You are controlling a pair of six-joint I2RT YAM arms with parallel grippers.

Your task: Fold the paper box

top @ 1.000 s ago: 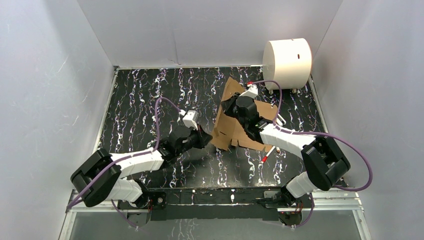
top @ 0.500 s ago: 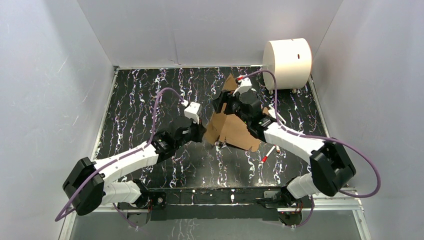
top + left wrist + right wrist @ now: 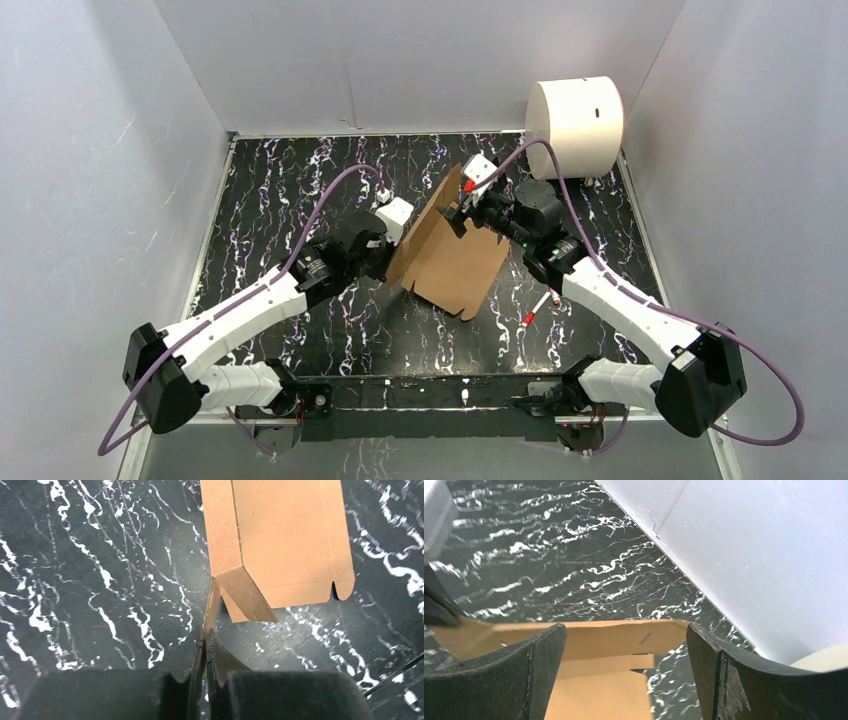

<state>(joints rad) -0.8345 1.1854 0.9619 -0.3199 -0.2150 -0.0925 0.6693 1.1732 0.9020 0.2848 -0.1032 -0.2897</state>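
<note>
- Pinching a thin flap edge of the paper box (image 3: 285, 545), my left gripper (image 3: 205, 642) is closed right down on it. The wrist view shows the cardboard sandwiched between the two fingers with no gap.
- My right gripper (image 3: 624, 630) is spread wide, and the box's upper edge runs across between its fingers. I cannot tell whether either finger touches the cardboard.
- A second ago that right gripper sat over the middle of the box, which lay lower and partly folded beneath the arm. Since then it has drawn back toward the far side, and my left gripper (image 3: 250, 310) has moved up and away from the middle.
- As a result the box now stands tilted up near the middle of the counter (image 3: 270, 200). One broad brown panel faces the overhead camera, and a small flap is folded out at the corner nearest my left gripper.
- I judge this a re-grip rather than a finished fold: the panel is raised and presented, but the side flaps are not yet tucked.
- Well apart, at the far right corner, sits the white cylinder (image 3: 573, 113), unmoved.
- In the overhead view the box covers my left fingertips, and its back face is unseen in every view.
- The left wrist view cuts off the panel's top, and the right wrist view shows only a strip of it.
- I cannot say whether the lower edge rests on the counter or hangs just above it.
</note>
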